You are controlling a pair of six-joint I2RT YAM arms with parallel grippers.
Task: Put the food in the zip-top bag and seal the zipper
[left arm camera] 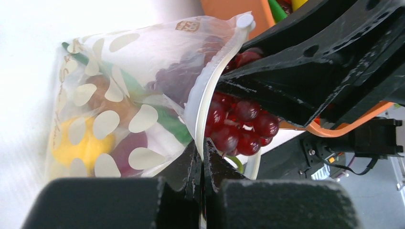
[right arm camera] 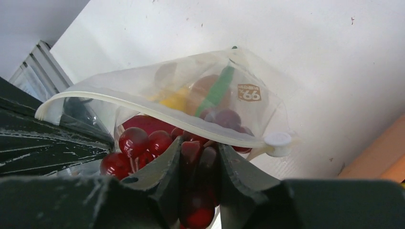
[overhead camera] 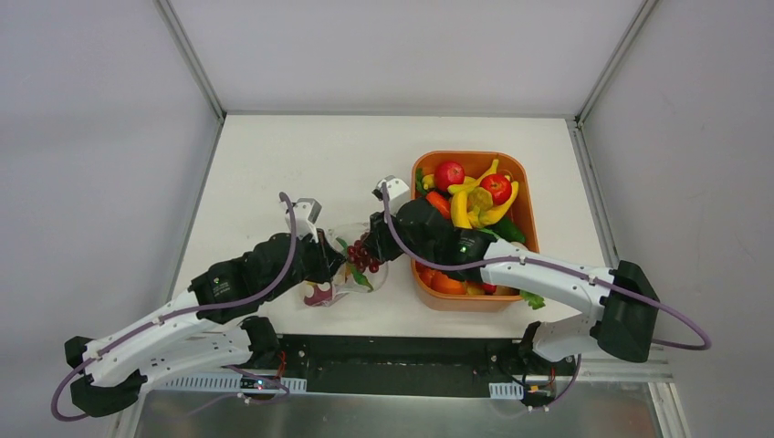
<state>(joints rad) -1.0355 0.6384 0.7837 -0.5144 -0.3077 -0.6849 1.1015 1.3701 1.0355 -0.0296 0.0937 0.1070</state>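
Observation:
The zip-top bag (left arm camera: 119, 95), clear with white dots, lies left of the orange tray with its mouth held open. My left gripper (left arm camera: 203, 152) is shut on the zipper (left arm camera: 210, 86) strip at the near side of the mouth. Inside the bag show a yellow piece (left arm camera: 83, 143), a green piece (left arm camera: 167, 121) and purple shapes. My right gripper (right arm camera: 199, 148) is shut on a bunch of red grapes (right arm camera: 138, 140) right at the mouth, partly under the upper zipper lip (right arm camera: 157, 107). The white slider (right arm camera: 277, 140) sits at the zipper's end. From above, the grapes (overhead camera: 363, 255) hang between both grippers.
The orange tray (overhead camera: 520, 169) stands right of the bag and holds more food (overhead camera: 475, 196): red, yellow, orange and green pieces. My right arm crosses over the tray's middle. White tabletop (overhead camera: 301, 155) stretches behind and left of the bag.

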